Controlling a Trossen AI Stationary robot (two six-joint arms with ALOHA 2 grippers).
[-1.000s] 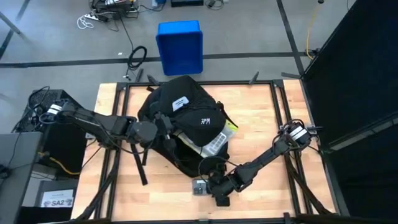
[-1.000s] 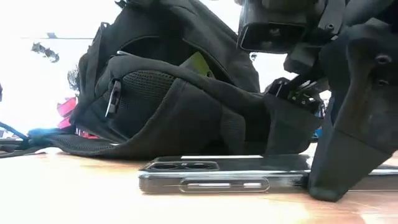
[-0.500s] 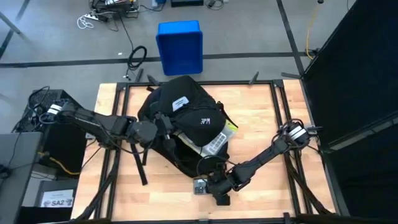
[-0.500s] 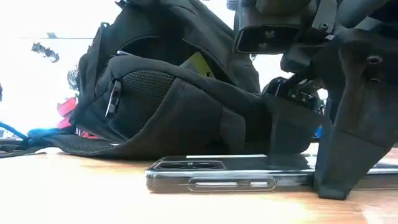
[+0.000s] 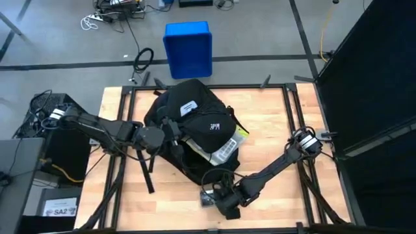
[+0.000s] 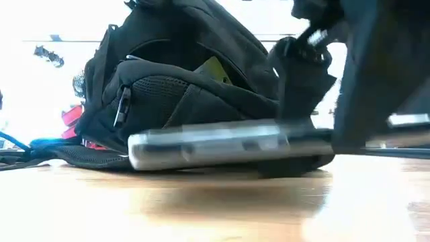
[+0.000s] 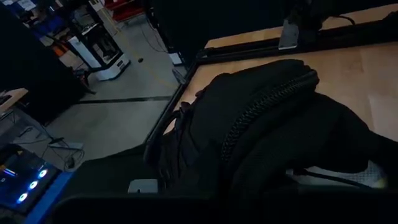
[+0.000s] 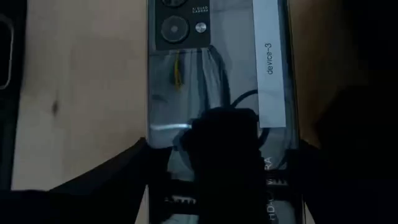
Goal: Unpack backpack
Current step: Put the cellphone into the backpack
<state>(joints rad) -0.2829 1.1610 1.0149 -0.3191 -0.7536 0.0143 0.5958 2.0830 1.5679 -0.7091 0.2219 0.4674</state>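
The black backpack (image 5: 192, 123) lies on its side in the middle of the table, its mouth open toward the near right and showing a flat grey-white item with a yellow-green edge (image 5: 242, 133). My left gripper (image 5: 171, 133) is at the backpack's left side, right against the fabric (image 7: 249, 130). My right gripper (image 5: 218, 198) is near the table's front edge, shut on a dark phone (image 8: 211, 81) in a clear case. The phone's back carries a white strip reading "device-3". In the low view the phone (image 6: 215, 144) hangs above the wood. My right gripper pinches the phone's two long edges (image 8: 152, 149) between its fingers (image 8: 118, 171), at the end away from the camera lenses. The fingers lie across the phone, coming slanting down from the table's right. The phone is lifted clear and lies nearly level, back up.
A grey-white flat item (image 5: 224, 149) sticks out of the backpack's mouth. Black straps (image 5: 146, 172) trail over the wood toward the near left. A blue plastic box (image 5: 188, 49) stands on the floor beyond the far edge. Bare wood (image 5: 279, 123) lies right of the backpack.
My right gripper has risen and gone a little toward the table's near left with the phone. The phone lay flat on the wood before; now it is lifted clear of the table, still roughly level.
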